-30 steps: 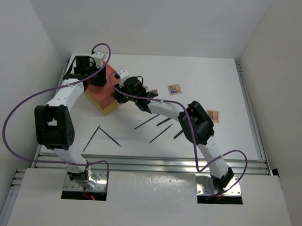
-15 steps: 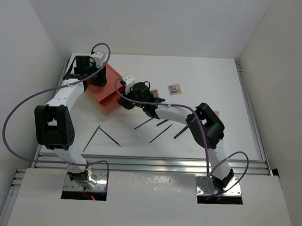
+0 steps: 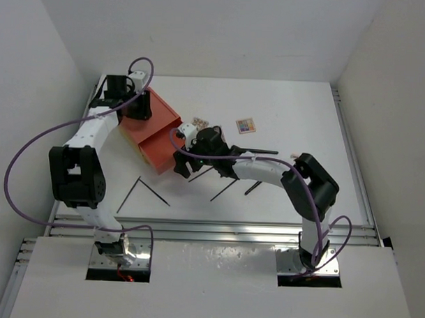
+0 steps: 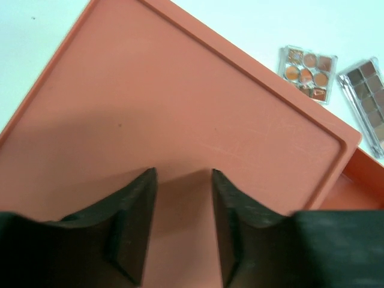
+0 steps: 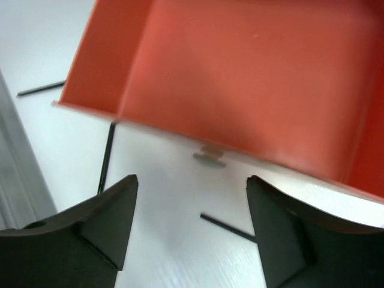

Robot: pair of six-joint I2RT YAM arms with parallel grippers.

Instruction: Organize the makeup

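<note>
While the left end effector (image 4: pixel 183 175) sits on the lid of the orange box (image 3: pixel 158 112) near the table's (image 3: pixel 305 106) far left corner, fingers slightly apart and empty, the right end effector (image 5: pixel 191 180) gapes wide and empty before the box's open drawer (image 5: pixel 240 72). Black brushes (image 3: pixel 225 189) lie beside it toward the near edge. Palettes (image 3: pixel 198 122) lie beyond it, toward the far edge.

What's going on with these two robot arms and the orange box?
They are tidying makeup. The left arm has its jaws against the top of the box, apparently steadying it. The right arm has its jaws open just in front of the drawer, which is pulled out; the part in view is empty. The brushes and palettes in view lie on the table, none put away yet.
</note>
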